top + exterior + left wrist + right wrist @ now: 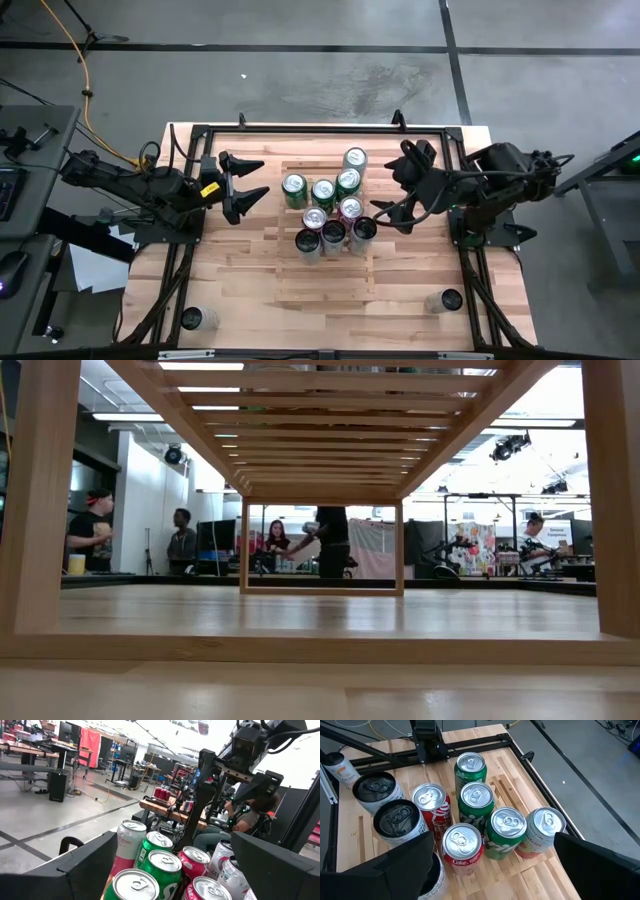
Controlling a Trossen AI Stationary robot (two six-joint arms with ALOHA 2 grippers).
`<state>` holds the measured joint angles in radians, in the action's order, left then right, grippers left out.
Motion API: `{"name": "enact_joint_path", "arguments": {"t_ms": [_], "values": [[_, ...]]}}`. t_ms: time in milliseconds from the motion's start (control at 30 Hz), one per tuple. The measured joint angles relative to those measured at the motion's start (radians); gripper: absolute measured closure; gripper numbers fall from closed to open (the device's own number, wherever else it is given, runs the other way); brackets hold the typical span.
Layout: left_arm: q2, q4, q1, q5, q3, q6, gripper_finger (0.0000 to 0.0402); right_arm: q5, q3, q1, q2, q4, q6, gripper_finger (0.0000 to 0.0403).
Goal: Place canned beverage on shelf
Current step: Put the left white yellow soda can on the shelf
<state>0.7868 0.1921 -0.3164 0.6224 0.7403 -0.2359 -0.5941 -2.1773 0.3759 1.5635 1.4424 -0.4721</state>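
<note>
Hovering with my right gripper (385, 212) spread wide just beside the cluster of cans (475, 802) that are standing upright on the shelf (300, 168), I am weighing what a can will feel like between my fingers. My left gripper (256, 184) is also spread wide, waiting just off the shelf's other side, holding nothing. The cans are packed together on the slatted rack: green ones (294, 186), a red Coke can (462, 847), a pinkish one (350, 207) and dark-topped ones (400, 822) nearest my right wrist.

I am judging these as smooth, thin-walled metal cylinders: stiff enough along the height if full, yet easy to dent and slippery at the sides, so I am favouring a grip across the mid-body, never the rim. Two more cans are standing at the near table corners, one at the left (192, 318) and one at the right (450, 299), well apart from everything. Those look like the ones not yet placed, and either offers clear sides for my fingers.

Open slats are showing toward the near end of the shelf, while the dark frame rails (178, 250) are hemming both long table edges, so I am planning my swings inside them.
</note>
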Motion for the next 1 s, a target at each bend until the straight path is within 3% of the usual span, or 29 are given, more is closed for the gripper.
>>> {"name": "enact_joint_path", "arguments": {"t_ms": [700,1000], "values": [[0.0,-0.007,0.0,-0.021,0.0,-0.041,0.0021,0.0,0.0,0.0,0.0,0.017,-0.001,0.0006],[0.0,-0.077,-0.001,-0.169,0.0,-0.139,0.0021,0.002,0.0,0.0,0.0,0.017,-0.057,0.0006]]}}
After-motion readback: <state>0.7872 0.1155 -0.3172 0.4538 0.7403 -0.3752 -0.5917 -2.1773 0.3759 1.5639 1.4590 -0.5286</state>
